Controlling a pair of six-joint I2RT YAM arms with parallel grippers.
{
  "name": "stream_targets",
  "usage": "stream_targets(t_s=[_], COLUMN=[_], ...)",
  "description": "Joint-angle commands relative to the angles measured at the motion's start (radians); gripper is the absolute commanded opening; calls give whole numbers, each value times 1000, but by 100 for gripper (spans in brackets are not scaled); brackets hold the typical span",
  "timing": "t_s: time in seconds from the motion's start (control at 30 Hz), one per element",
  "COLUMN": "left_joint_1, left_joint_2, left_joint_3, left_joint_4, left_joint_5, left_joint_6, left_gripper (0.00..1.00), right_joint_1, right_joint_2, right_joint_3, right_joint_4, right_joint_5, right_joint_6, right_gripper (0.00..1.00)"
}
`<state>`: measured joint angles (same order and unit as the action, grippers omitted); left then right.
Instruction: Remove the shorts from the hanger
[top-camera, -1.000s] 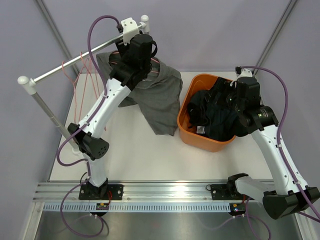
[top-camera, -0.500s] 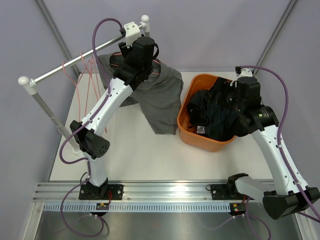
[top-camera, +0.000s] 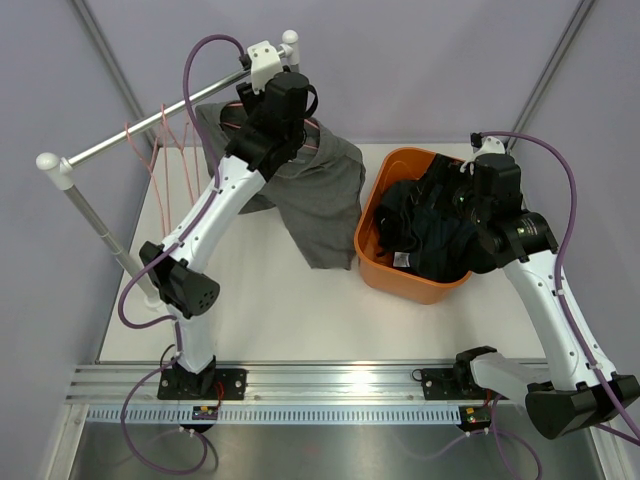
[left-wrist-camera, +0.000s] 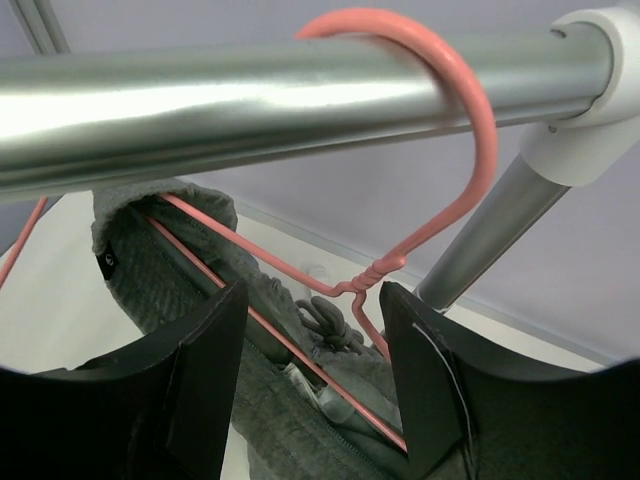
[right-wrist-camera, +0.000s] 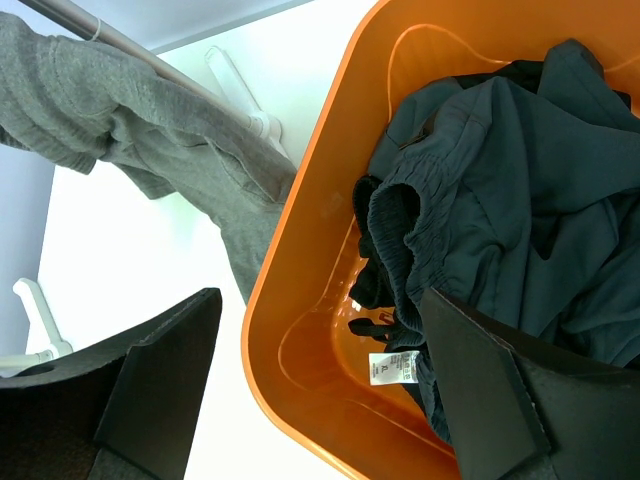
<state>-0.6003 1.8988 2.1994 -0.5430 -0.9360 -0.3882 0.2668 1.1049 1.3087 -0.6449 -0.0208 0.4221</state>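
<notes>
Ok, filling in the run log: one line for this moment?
grey shorts: on hanger, on rail | left fingers: open, flanking hanger neck | right fingers: open, above basket | dark shorts: in basket

Hung shorts (top-camera: 325, 205) on hanger (left-wrist-camera: 365, 283) on rail (left-wrist-camera: 250, 100); basket (top-camera: 400, 283) right, holding other shorts (top-camera: 430, 235)

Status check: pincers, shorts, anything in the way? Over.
Left pincer open at pink hanger neck under rail. Right pincer open over orange basket, dark shorts inside. Grey shorts not yet off hanger. Nothing blocking.
</notes>
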Motion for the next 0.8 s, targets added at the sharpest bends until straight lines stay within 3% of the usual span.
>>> stream_targets(t_s=[0.0, 0.6, 0.77], left_joint_1=[2, 37, 37], left_joint_2=[6, 52, 63], left_joint_3=[77, 62, 72], left_joint_4=[57, 48, 58], left_joint_5=[-30, -9, 8], left_joint_6=[18, -3, 5], left_gripper=[60, 60, 53], right_joint_1=[2, 2, 2], right_joint_2=[-5, 24, 32], right_joint_3=[32, 57, 54], right_joint_4=[13, 19, 17], right_joint_5=[-27, -47, -47], right_joint_6=[-8, -9, -13], right_gripper=[90, 90, 90])
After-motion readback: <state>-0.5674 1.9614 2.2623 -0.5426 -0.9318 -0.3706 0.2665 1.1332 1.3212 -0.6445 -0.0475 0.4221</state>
